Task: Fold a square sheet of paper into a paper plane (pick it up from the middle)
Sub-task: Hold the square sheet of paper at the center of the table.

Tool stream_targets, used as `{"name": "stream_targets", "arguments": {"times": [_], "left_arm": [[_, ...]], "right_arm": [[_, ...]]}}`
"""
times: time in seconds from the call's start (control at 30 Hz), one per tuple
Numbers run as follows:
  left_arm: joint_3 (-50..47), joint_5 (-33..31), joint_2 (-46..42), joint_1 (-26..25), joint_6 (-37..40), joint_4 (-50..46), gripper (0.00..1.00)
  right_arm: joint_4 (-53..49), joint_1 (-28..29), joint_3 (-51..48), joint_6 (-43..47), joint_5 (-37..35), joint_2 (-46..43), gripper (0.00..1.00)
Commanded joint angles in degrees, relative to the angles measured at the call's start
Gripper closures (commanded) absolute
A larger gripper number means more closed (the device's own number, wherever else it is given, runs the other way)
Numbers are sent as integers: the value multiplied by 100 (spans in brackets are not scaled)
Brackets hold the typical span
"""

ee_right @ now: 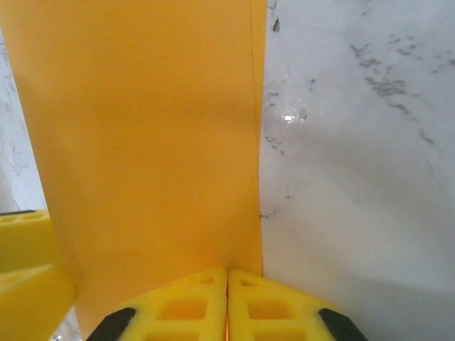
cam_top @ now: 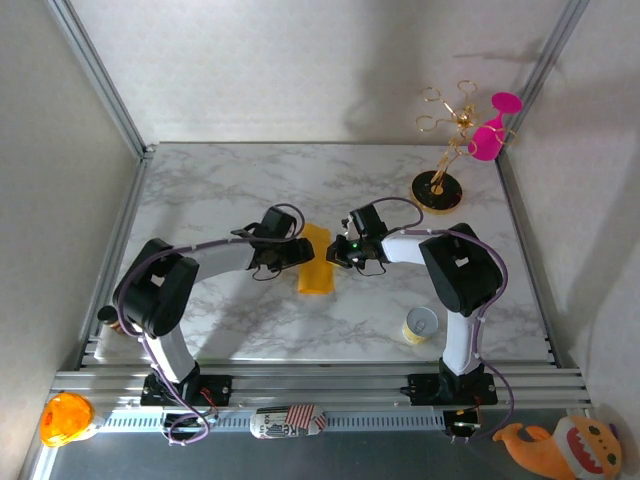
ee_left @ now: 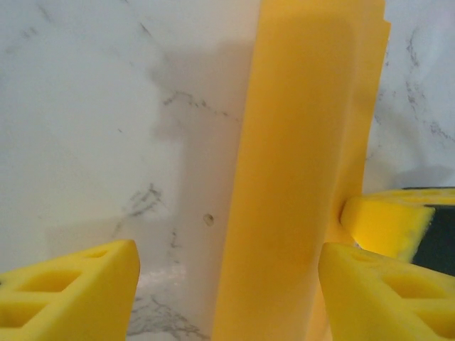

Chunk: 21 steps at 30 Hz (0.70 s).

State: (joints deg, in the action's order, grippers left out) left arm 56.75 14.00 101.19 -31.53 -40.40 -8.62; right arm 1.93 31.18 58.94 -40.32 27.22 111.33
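The square sheet of paper (cam_top: 314, 262) lies mid-table (cam_top: 230, 190), folded lengthwise into a narrow strip, so I judge the folding partway, with no nose shaped yet. The right gripper (ee_right: 227, 277) is closed tight, apparently pinching the strip's long edge, though the contact is hard to see. The left gripper (ee_left: 229, 257) straddles the strip, spread wide and holding nothing; next it likely needs a fresh hold for the following crease

The top view looks down from above and behind the arm bases (cam_top: 180, 388), taking in the whole marble table (cam_top: 220, 180). Both wrist views sit very close, facing the table past their own yellow fingers (ee_left: 71, 291); all three share the folded yellow paper (cam_top: 315, 262).
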Motion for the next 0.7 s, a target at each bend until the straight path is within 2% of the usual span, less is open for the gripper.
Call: {"name": "stream_targets", "arguments": {"times": [0.0,0.13,0.33,0.4,0.5,0.67], "left_arm": [[134,-317,-7,-163,-180,-198,34],[359,-386,258,-272,-136,-388,37],[495,-582,480,-345,-92,-630,49],[486,-697,528,-345,-50,-713,54],[469,-715,569,-345,47,-803,57],[460,-714,569,-293,132,-832,61]], "right_arm": [[-282,64,-53,-82,-309,108,91],[-256,65,-44,-112,-254,66,90],[-161,56,-5,-222,-65,-111,89],[-70,47,-1,-280,-37,-276,87],[270,21,-122,-442,-20,-608,78],[489,-6,-252,-582,-235,-877,73]]}}
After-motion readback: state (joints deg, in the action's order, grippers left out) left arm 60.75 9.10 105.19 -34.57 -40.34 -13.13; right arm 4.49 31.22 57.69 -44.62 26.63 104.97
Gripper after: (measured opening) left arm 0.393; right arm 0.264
